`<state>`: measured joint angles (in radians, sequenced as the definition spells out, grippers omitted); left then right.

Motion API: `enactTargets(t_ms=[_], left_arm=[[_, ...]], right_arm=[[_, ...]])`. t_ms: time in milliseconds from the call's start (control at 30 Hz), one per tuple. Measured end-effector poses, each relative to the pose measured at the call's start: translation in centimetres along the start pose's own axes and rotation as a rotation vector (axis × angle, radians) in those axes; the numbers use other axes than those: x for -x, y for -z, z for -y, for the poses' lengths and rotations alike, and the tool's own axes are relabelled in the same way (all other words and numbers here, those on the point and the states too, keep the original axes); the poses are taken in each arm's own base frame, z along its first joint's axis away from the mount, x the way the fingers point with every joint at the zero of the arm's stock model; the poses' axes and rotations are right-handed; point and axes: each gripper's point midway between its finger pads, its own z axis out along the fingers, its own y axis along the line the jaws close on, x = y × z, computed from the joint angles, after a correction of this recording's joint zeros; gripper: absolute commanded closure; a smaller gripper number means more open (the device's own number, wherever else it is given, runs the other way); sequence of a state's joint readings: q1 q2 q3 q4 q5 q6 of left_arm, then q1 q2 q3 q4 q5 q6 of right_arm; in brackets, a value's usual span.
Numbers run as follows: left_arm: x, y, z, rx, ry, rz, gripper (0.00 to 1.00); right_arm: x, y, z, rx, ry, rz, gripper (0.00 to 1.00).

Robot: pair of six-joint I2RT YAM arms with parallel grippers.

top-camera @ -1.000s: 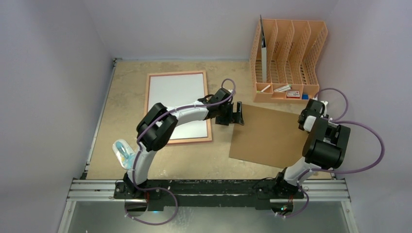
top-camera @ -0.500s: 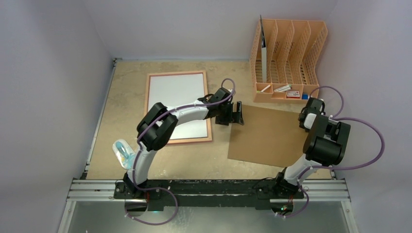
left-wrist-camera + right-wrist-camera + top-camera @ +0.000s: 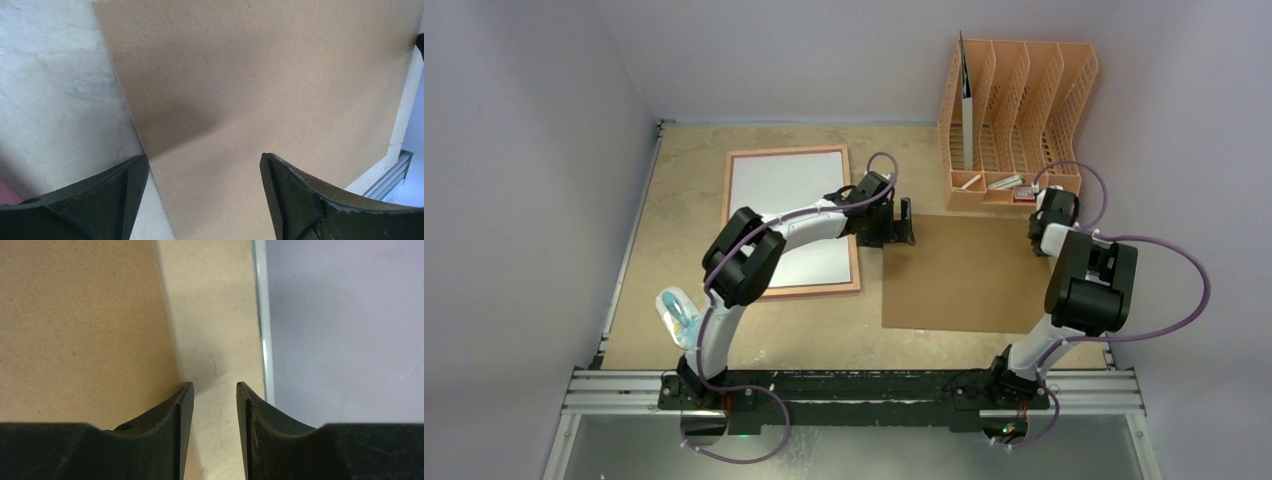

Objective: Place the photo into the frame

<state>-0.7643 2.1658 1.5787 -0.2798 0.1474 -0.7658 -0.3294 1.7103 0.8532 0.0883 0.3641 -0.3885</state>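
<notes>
The frame (image 3: 856, 262), with a thin pink edge, lies flat at the table's left. A white sheet (image 3: 786, 190) fills it, which looks like the photo's plain back; no printed side shows. The brown hardboard backing (image 3: 964, 275) lies flat to the right of the frame. My left gripper (image 3: 908, 222) is open and empty over the board's far left corner; in the left wrist view its jaws (image 3: 202, 160) straddle the board's left edge (image 3: 270, 75). My right gripper (image 3: 1045, 214) is at the board's far right corner, its jaws (image 3: 212, 387) slightly apart with nothing between them, beside the board's edge (image 3: 75, 315).
An orange file rack (image 3: 1024, 100) stands at the back right, with a white and dark sheet upright in its left slot and small items in its front tray. A plastic-wrapped object (image 3: 679, 315) lies by the left arm's base. The wall (image 3: 345, 315) stands close on the right.
The brown board has swung from tilted to square with the table and shifted left. Both grippers have moved towards the far side, and the right one is still at the board's edge.
</notes>
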Motion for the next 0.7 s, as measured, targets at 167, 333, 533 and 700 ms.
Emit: enactTargets(t_ms=[167, 333, 533, 700], left_arm=[[1.6, 0.3, -1.6, 0.019, 0.031, 0.02, 0.12], [2.8, 0.8, -3.4, 0.05, 0.052, 0.034, 0.12], [3.3, 1.0, -4.1, 0.057, 0.043, 0.04, 0.12], [3.7, 1.3, -4.9, 0.095, 0.013, 0.04, 0.12]], right_arm=[[1.6, 0.1, -1.6, 0.086, 0.025, 0.056, 0.56], [2.7, 0.9, -2.7, 0.152, -0.013, 0.075, 0.54], [7.2, 4.1, -2.0, 0.157, -0.19, 0.174, 0.48], [11.6, 9.1, -1.4, 0.175, -0.414, 0.299, 0.65]])
